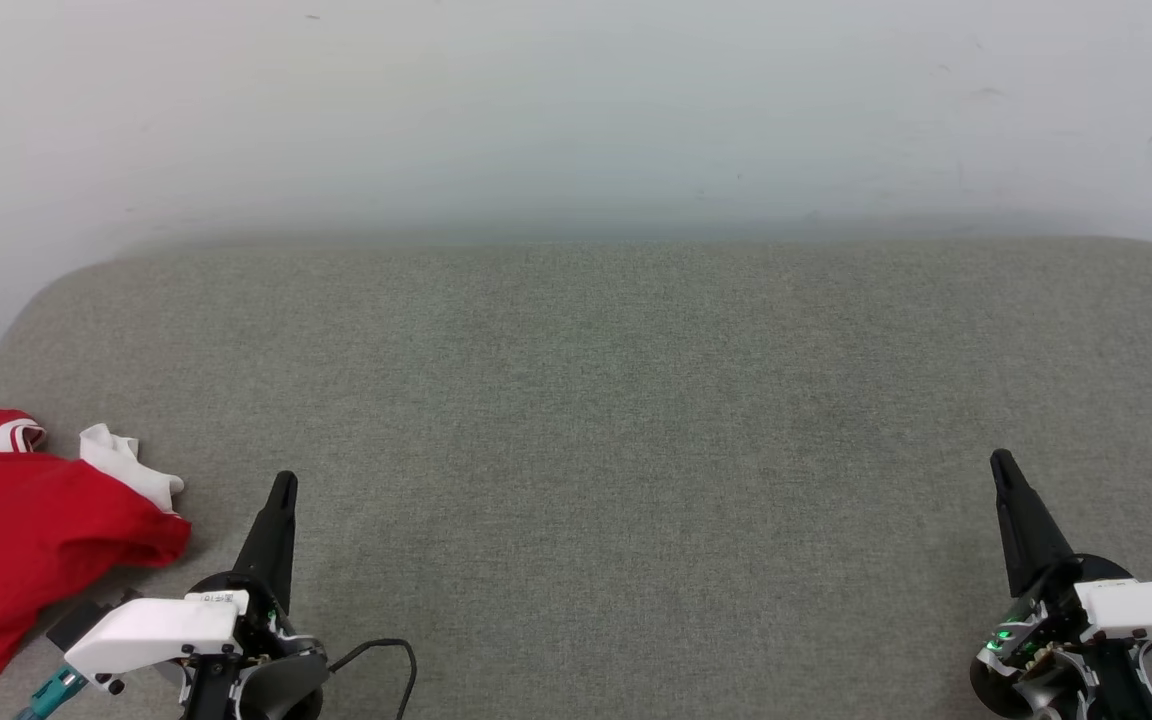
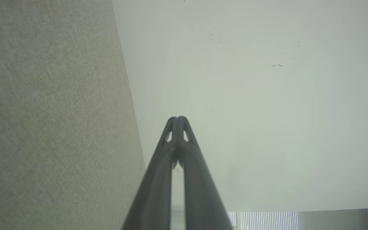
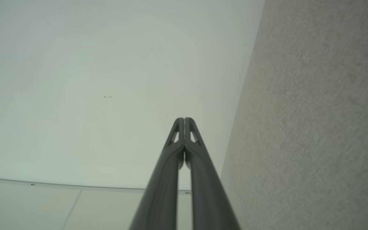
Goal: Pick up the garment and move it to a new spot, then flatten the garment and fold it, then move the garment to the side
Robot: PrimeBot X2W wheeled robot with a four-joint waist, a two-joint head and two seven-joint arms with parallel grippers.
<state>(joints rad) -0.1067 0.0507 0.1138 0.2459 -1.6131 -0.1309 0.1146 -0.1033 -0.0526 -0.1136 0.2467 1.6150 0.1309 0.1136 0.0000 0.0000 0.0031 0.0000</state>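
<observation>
- My left gripper (image 1: 283,487): jaws pressed together, the two dark fingers (image 2: 157,182) meeting at the tips in the left wrist view, nothing between them.
- My right gripper (image 1: 1002,464): same story, jaws pressed tight and nothing pinched; in the right wrist view the tips touch and only a thin slit shows lower down.
- Both sets of fingers point toward the far edge of the grey cloth-covered table (image 1: 596,400), the left over its near-left part and the right over its near-right part.
- Neither tip touches the table.
- Out from the left jaws, the garment (image 1: 16,545) lies crumpled at the table's near-left corner, near my left gripper but apart from it.
- It is red, bunched in loose folds, and it runs out of the head view at the left.
- A red-and-white striped trim (image 1: 18,435) sits at the end of the heap nearest the table's far edge.
- A white sleeve (image 1: 126,468) pokes out just beside that trim, toward the table's middle.
- No lettering shows from here.
- A black cable (image 1: 391,655) loops over the table's near edge, by my left wrist.
- Beyond the table's far edge stands a pale wall (image 1: 576,110), with a few dark scuffs above the table's far-right corner.
</observation>
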